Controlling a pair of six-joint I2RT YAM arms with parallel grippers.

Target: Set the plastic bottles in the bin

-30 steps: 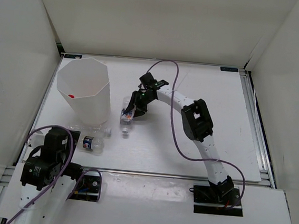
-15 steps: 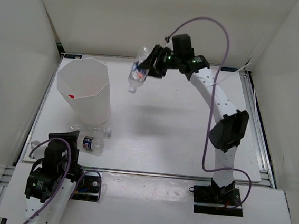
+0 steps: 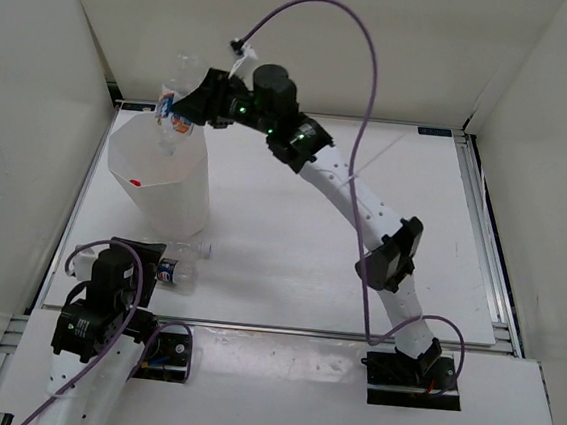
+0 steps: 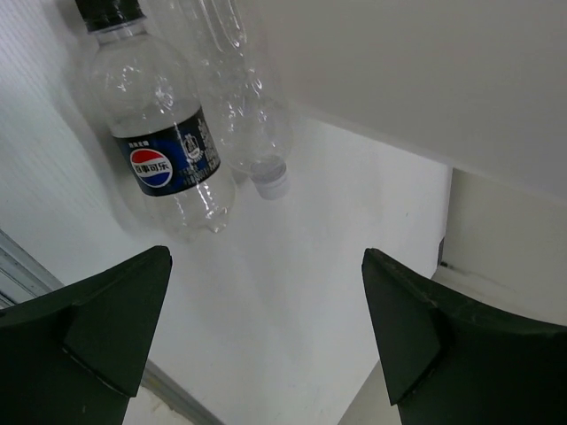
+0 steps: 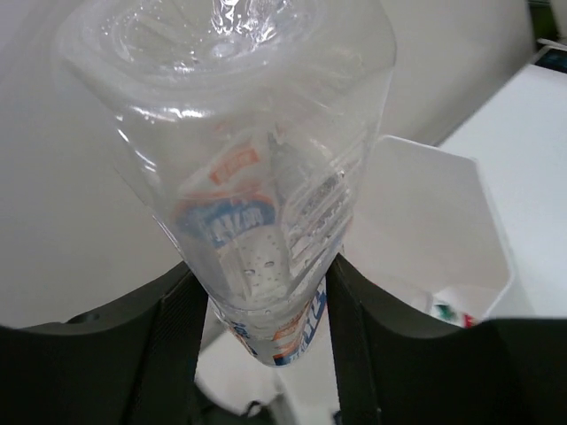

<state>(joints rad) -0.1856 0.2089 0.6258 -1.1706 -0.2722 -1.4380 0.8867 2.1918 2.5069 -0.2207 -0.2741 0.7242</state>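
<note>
My right gripper (image 3: 195, 104) is opening around the blue-white label bottle (image 3: 173, 101) above the far rim of the white octagonal bin (image 3: 182, 203). In the right wrist view the bottle (image 5: 257, 204) sits between my fingers (image 5: 168, 354), with the bin's opening (image 5: 434, 212) behind it. A red cap (image 3: 136, 181) shows inside the bin. The dark-blue label bottle (image 3: 170, 272) and the plain bottle (image 3: 195, 250) lie at the bin's foot. My left gripper (image 4: 266, 328) is open and empty, short of the dark-blue label bottle (image 4: 164, 164) and the plain bottle (image 4: 235, 97).
White enclosure walls stand on three sides of the white table (image 3: 364, 210). A purple cable (image 3: 363, 60) arcs above the right arm. A raised table edge (image 4: 496, 239) runs to the right in the left wrist view.
My right arm lifted the blue-white label bottle off the table and swung it left and back to above the bin. The left arm shifted a little near its base.
</note>
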